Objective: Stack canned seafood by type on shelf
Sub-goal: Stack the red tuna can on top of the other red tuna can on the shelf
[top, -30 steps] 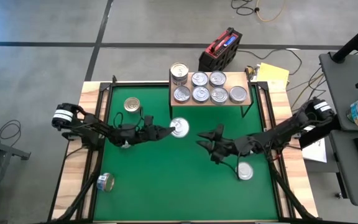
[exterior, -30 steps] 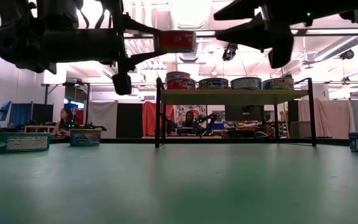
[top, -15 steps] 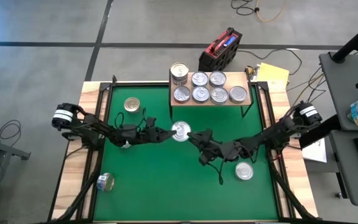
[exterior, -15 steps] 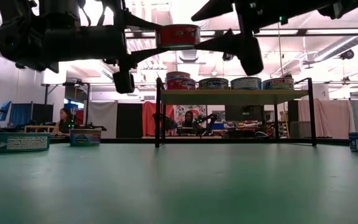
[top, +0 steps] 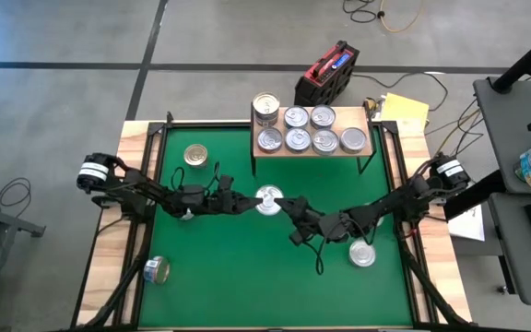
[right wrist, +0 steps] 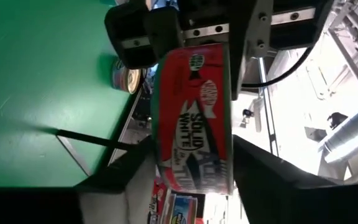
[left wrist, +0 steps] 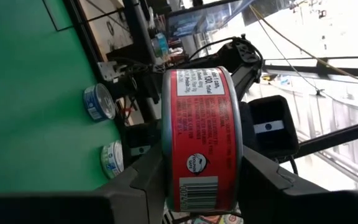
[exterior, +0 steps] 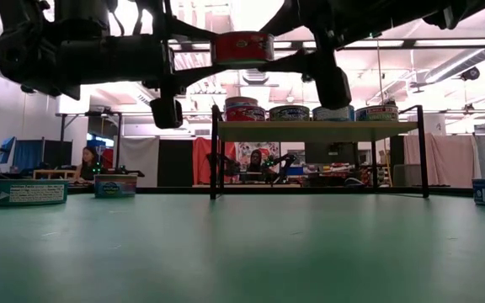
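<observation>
- The left hand (top: 247, 200) is clamped on a red-labelled can (top: 268, 199), holding it in the air above the middle of the green mat (top: 238, 277). The low view shows the can (exterior: 242, 48) level, lid up, well clear of the mat surface.
- The right hand (top: 289, 208) sits at the opposite side of the same can, its fingers (right wrist: 272, 180) flanking the can wall. Whether they already press on it cannot be told. Judged purpose: a mid-air transfer, since the right arm reaches the shelf more directly.
- In the left wrist view the can (left wrist: 201, 140) sits between the two fingers with its label fully exposed. That leaves the free side open for the other hand.
- The shelf (top: 310, 148) stands at 12 o'clock from the held can, at the far edge of the mat. It carries a double stack (top: 265, 107) at its left end and six single cans beside it, so grouping is partly done.
- Loose cans remain on the mat: a gold-topped can (top: 195, 155) at 10 o'clock from the held can, a can on its side (top: 156, 269) at 8 o'clock, and a silver-topped can (top: 363, 253) at 4 o'clock.
- Judged risk: if the left hand releases before the right hand is firmly seated, the can drops.
</observation>
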Motion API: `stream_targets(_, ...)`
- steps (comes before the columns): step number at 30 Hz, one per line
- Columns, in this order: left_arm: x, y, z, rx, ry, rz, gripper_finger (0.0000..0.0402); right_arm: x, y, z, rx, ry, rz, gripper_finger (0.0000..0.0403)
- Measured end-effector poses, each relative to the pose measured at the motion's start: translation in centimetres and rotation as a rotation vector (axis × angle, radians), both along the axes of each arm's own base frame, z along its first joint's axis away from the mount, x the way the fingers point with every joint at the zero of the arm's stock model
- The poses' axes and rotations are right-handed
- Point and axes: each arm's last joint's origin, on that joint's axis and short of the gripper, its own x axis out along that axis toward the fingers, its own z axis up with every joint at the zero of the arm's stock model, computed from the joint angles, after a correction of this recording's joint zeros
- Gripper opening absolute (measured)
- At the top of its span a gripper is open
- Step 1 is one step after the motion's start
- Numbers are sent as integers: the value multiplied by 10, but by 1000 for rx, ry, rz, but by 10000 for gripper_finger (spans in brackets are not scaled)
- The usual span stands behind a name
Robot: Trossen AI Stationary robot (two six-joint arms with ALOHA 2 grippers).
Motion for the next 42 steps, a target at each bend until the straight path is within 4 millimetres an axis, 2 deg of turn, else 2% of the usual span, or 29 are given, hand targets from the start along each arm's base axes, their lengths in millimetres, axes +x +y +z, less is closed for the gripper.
stream_targets(4,0,0,1,23,-4,3,163,0,0,1,-9,7,1,131)
stream_targets(5,0,0,1,35,-5,5,172,-1,0,1,-4,5,0,129)
stream_targets(11,0,2,1,121,0,23,200,-1,-1,1,0,0,-12,129)
stream_targets(26,0,21,6,376,-3,158,216,-4,-5,12,8,-49,-155,129)
stream_targets(33,-1,22,7,492,6,181,252,-9,-12,32,43,-128,-200,129)
stream_targets(42,-12,15,21,738,-31,196,252,-14,-30,48,52,-163,-237,129)
